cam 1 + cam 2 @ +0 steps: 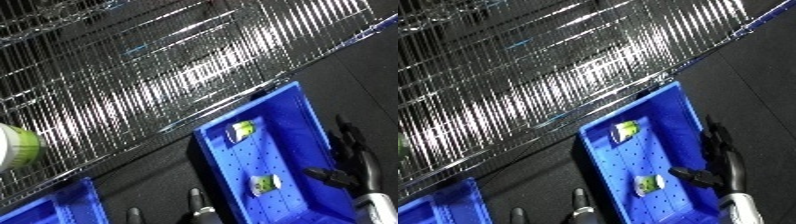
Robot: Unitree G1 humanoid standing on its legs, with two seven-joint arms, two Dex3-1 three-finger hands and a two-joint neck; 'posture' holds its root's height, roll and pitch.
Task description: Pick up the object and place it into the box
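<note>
Left eye view: object (265, 184) beside right robot hand (342, 176).

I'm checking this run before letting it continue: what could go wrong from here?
1. The green and white container lies on the wire shelf at the view's far left edge, away from both hands, so a reach could miss it.
2. The right hand hangs open over the blue bin and may catch its rim.
3. Two small containers already in the bin could be knocked.
</note>
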